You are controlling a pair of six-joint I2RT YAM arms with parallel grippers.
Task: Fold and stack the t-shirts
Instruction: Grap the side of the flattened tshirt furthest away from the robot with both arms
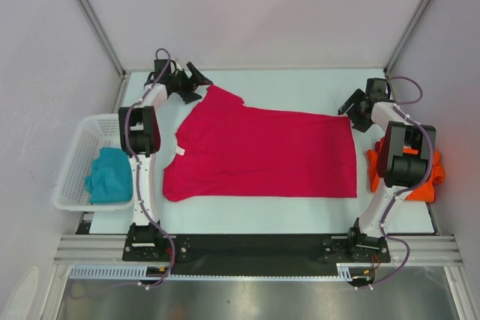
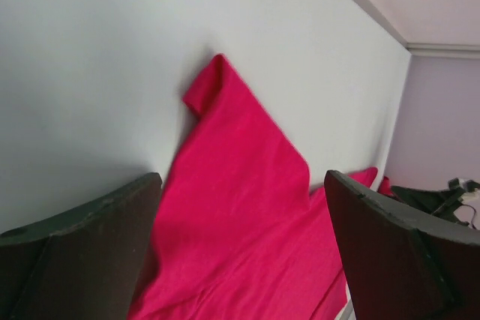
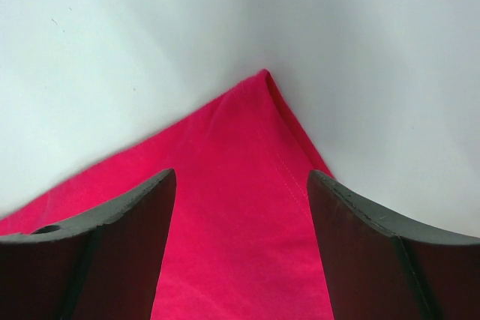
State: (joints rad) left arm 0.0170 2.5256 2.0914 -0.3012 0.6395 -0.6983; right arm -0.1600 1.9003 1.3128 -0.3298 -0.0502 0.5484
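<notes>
A crimson-pink t-shirt [image 1: 262, 154] lies spread flat across the middle of the table, collar to the left, hem to the right. My left gripper [image 1: 196, 80] hovers open at its far-left sleeve [image 2: 225, 103], jaws wide apart with cloth [image 2: 240, 245] beneath them and nothing held. At the far-right hem corner [image 3: 264, 79], my right gripper [image 1: 349, 107] is open too, over the shirt [image 3: 240, 245]. A bright orange t-shirt [image 1: 429, 181] lies bunched at the right edge, partly hidden by the right arm. A teal t-shirt [image 1: 110, 174] sits crumpled in the basket.
A white mesh basket [image 1: 75, 159] stands at the left edge of the table. Grey enclosure walls and metal frame posts [image 1: 90, 13] close in the back and sides. Both arm bases [image 1: 150, 241] are bolted along the near rail.
</notes>
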